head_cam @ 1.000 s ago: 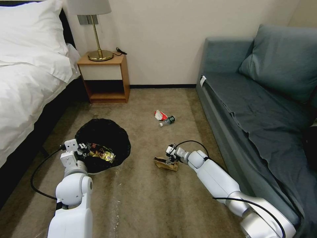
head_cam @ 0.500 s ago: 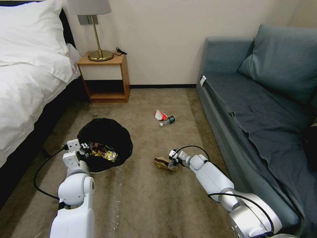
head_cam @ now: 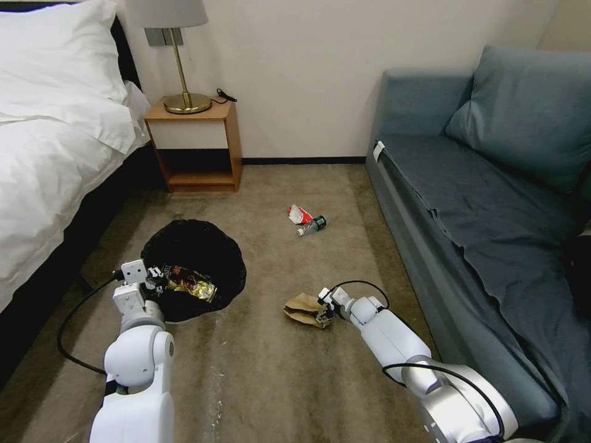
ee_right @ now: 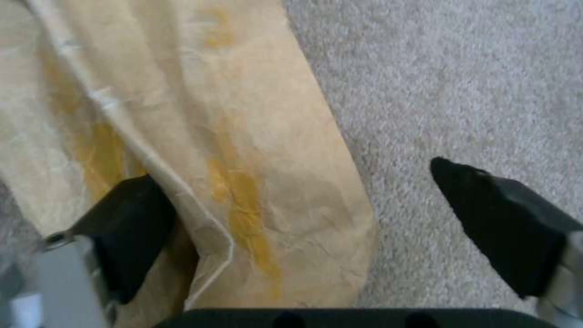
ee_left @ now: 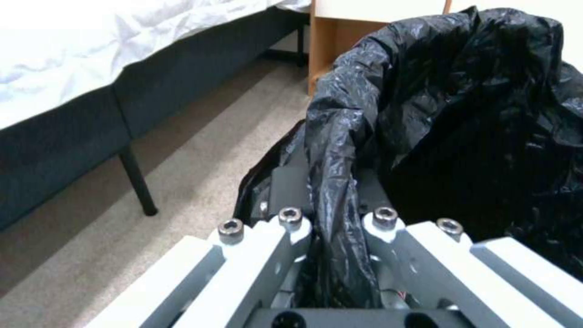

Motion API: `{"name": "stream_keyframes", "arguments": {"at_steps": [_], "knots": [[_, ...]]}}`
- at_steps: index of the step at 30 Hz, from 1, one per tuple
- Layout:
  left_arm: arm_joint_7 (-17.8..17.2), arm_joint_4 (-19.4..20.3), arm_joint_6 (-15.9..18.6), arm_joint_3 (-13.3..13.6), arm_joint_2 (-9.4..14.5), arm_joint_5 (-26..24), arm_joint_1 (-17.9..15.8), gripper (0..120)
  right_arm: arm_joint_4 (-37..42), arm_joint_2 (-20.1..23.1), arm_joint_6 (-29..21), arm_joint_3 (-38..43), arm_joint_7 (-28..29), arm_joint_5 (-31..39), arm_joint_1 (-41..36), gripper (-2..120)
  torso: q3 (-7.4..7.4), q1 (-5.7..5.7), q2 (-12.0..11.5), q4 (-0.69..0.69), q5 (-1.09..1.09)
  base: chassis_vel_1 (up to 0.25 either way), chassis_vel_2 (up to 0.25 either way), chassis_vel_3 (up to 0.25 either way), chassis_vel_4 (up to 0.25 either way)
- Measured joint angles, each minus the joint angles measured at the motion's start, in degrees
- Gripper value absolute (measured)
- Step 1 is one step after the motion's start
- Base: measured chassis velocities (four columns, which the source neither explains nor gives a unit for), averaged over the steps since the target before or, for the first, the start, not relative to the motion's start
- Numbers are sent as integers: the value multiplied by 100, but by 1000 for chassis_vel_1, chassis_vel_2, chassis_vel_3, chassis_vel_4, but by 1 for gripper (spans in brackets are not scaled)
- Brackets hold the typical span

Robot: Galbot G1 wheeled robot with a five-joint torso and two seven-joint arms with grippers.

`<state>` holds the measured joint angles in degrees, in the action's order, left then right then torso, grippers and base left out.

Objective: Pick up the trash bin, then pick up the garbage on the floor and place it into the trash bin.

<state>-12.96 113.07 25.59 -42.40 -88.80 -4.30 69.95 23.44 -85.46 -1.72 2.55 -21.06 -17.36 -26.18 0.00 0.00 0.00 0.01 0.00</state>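
The trash bin (head_cam: 196, 261), lined with a black bag, hangs at my left with a dark-and-yellow wrapper (head_cam: 192, 287) inside. My left gripper (head_cam: 154, 284) is shut on its near rim; the left wrist view shows the bag-covered rim (ee_left: 333, 191) pinched between the fingers. A crumpled brown paper bag (head_cam: 301, 306) lies on the carpet. My right gripper (head_cam: 321, 315) is open and low at its right end. In the right wrist view one finger (ee_right: 130, 228) rests over the paper bag (ee_right: 182, 114) and the other finger (ee_right: 504, 223) is over bare carpet. A red-and-white packet (head_cam: 299, 214) and a small bottle (head_cam: 313, 225) lie farther off.
A bed (head_cam: 49, 154) runs along the left, a wooden nightstand (head_cam: 197, 144) with a lamp stands at the back wall, and a blue-grey sofa (head_cam: 480, 203) lines the right. Open carpet lies between them.
My right gripper has come down and back toward me, from above the paper bag to floor level at its right end. The bin in my left gripper has swayed only slightly.
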Motion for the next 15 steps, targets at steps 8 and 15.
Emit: {"name": "stream_keyframes", "arguments": {"at_steps": [8,15], "knots": [[-1,11,3,-17,0,-22,-10,5,50,21,31,6,20,7,-31,71,0,0,0,-1,0,0,0,0,0],[-5,-54,3,-2,0,-25,-86,5,59,39,63,44,52,27,-44,45,0,0,0,-1,0,0,0,0,0]]}}
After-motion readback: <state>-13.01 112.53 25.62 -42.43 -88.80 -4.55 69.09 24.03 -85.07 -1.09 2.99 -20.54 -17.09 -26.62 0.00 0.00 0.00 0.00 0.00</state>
